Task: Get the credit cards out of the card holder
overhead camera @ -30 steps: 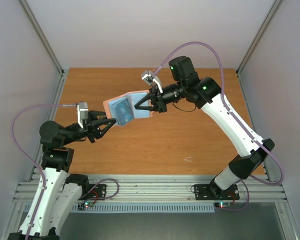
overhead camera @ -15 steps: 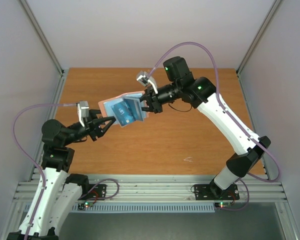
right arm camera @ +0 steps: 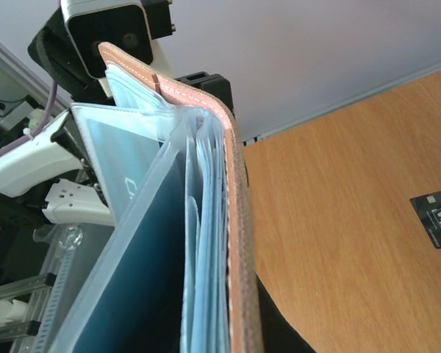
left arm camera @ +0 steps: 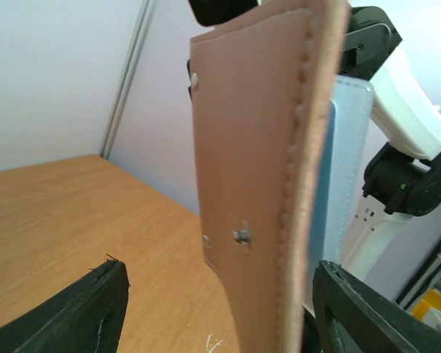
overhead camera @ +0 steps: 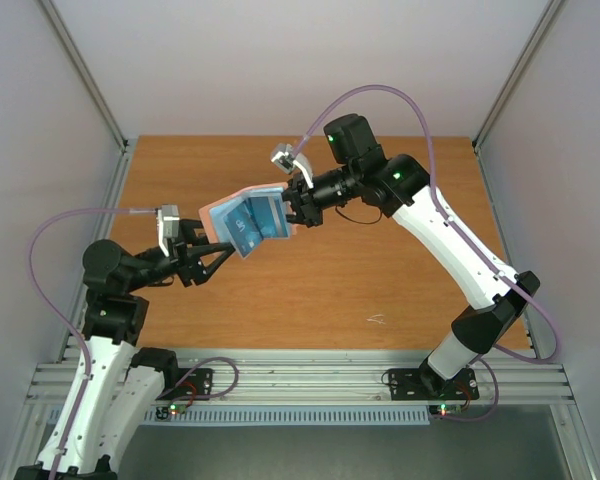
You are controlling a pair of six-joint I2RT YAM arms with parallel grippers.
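The card holder (overhead camera: pixel 242 206) is held up in the air, taupe outside, light blue inside. My right gripper (overhead camera: pixel 292 208) is shut on its right edge. The bright blue card (overhead camera: pixel 256 222) sits in its clear inner sleeve and shows its face at a slant in the right wrist view (right arm camera: pixel 143 287). My left gripper (overhead camera: pixel 220 252) is open just below and left of the holder. Its fingers (left arm camera: pixel 77 312) stand wide on either side of the taupe cover (left arm camera: pixel 253 184) without touching it. The dark grey-black card (right arm camera: pixel 435 218) lies flat on the table. The white card is out of view.
The wooden table (overhead camera: pixel 380 280) has grey walls on three sides and a metal rail at its near edge. A small white scuff (overhead camera: pixel 376 319) marks the tabletop near the front.
The right gripper has turned the holder and carried it a little left. The left gripper's fingers have spread wider and dropped slightly from the holder's lower edge.
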